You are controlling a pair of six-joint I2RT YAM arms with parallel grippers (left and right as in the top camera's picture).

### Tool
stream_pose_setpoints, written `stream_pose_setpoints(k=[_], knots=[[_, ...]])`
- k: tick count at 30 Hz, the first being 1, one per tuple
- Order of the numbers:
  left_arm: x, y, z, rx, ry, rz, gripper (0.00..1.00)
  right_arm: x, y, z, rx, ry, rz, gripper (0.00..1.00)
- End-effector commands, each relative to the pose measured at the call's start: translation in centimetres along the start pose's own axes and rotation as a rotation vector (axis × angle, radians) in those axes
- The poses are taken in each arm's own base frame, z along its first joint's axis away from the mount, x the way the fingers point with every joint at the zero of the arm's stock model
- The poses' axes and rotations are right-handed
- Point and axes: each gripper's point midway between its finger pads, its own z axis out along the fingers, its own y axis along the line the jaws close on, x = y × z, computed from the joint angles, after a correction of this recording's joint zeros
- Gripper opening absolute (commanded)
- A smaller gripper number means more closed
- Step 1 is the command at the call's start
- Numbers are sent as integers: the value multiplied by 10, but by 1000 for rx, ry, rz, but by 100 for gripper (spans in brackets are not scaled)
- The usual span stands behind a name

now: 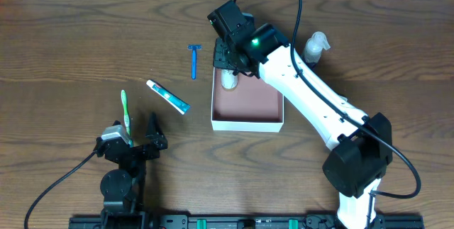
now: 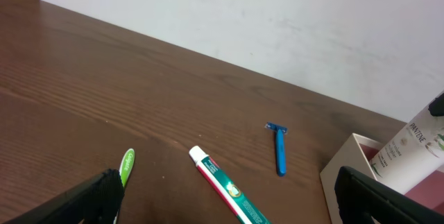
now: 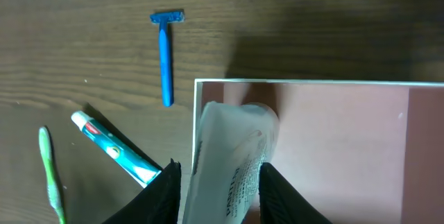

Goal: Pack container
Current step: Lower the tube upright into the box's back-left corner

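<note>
Brown wood table (image 1: pixel 71 45), white wall (image 2: pixel 277 16), container (image 1: pixel 247 124)

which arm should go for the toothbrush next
Left. The left fingers are open right beside the green toothbrush, while the right fingers hold a white bottle at the container.

Looks like a robotics lab or test room, not a home. Shows two robot arms (image 1: pixel 312 94) fixed to a black rail (image 1: pixel 213 222) at the edge of a brown wood-grain table (image 1: pixel 71 30), with black cables (image 1: pixel 299 6) running loose above it. Behind, only a plain white wall (image 2: pixel 277 16) (a little scuffed). Seems staged as a trial set: toothbrush (image 1: pixel 125 112), toothpaste (image 1: pixel 168 96), blue razor (image 1: pixel 194 60), spray bottle (image 1: pixel 317 45) and white Pantene tube (image 3: pixel 232 154), all gathered about one container (image 1: pixel 247 124).
</note>
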Motion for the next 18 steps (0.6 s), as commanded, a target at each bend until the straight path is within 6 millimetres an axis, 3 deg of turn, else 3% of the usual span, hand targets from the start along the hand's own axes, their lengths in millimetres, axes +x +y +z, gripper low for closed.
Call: stream_pose_setpoints(k=[1,18], knots=[[18,8,2,-28,49,14,98,0,3,-2,4,-11,-83,35],[18,8,2,-28,49,14,98,-1,5,-2,1,-16,-255,33]])
